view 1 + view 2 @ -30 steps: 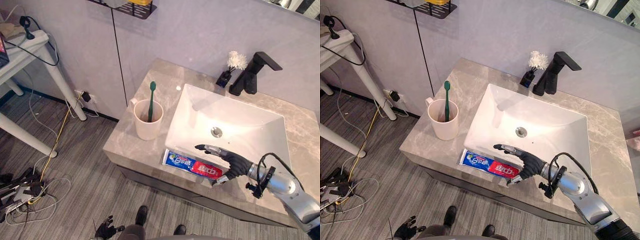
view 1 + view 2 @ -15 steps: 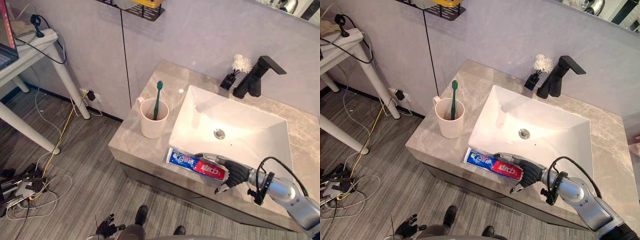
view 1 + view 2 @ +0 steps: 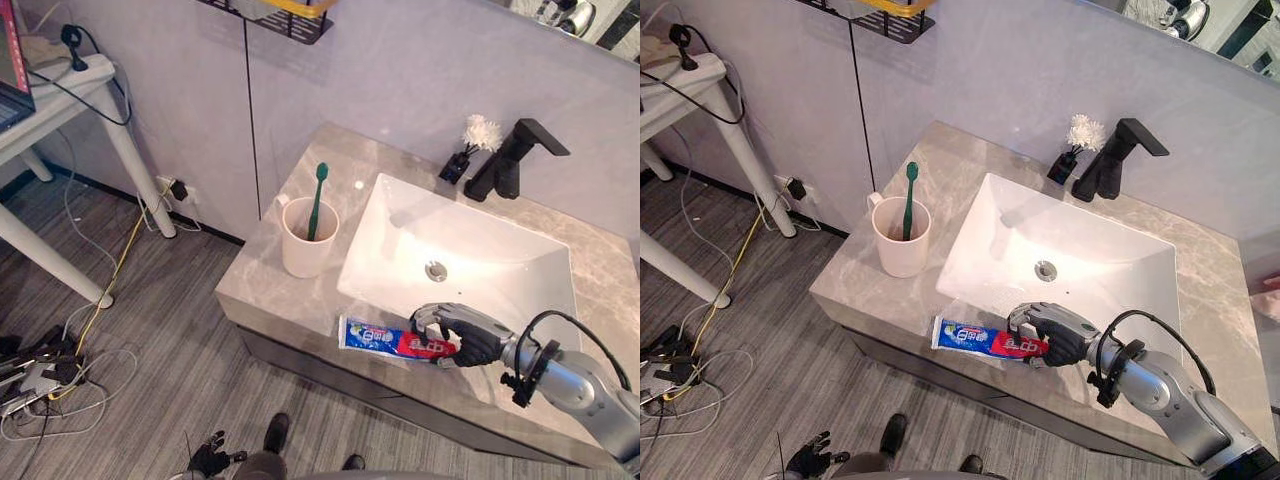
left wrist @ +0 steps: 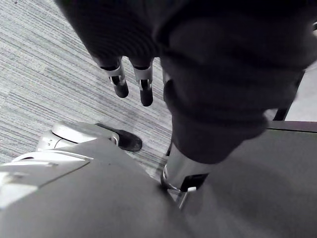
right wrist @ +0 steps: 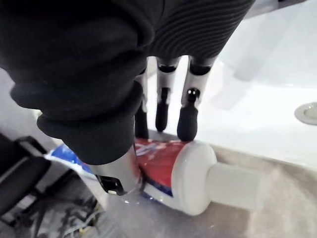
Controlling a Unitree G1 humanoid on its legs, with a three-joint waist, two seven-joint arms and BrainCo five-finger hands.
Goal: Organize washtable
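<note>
— From the head we look down at the grey marbled stone washtable (image 3: 270, 290) and its white rectangular basin (image 3: 480, 240).
— Both our eyes share that scene, set slightly apart.
— Our right wrist camera peers along the right hand (image 5: 162, 101), very near the red-and-blue toothpaste tube with a white cap (image 5: 168, 171) at the basin's rim.
— Our left wrist camera faces the grey striped floor (image 4: 49, 59) past the left hand (image 4: 144, 87).
</note>
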